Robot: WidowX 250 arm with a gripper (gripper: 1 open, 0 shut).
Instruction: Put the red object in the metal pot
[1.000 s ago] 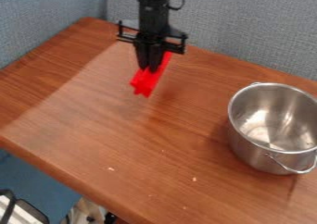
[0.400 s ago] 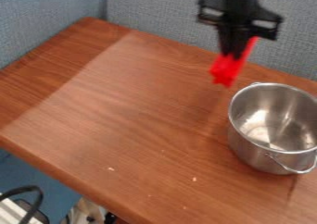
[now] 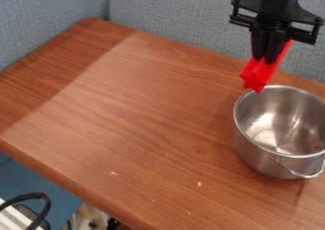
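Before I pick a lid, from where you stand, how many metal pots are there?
1: the metal pot stands at the table's right side, under the red object that the jaws hold. Any beyond the frame wouldn't show.

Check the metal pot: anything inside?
None seen in the visible part of the metal pot; near inner wall is hidden. Red object is at its far rim, in the claw.

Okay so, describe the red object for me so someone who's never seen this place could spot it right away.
Find the wooden table, then the shiny metal pot at its right side in the picture. Just above the pot's far rim, the black gripper holds a slim bar, the red object, tilted; its bright red sets it apart from the silver pot and black gripper.
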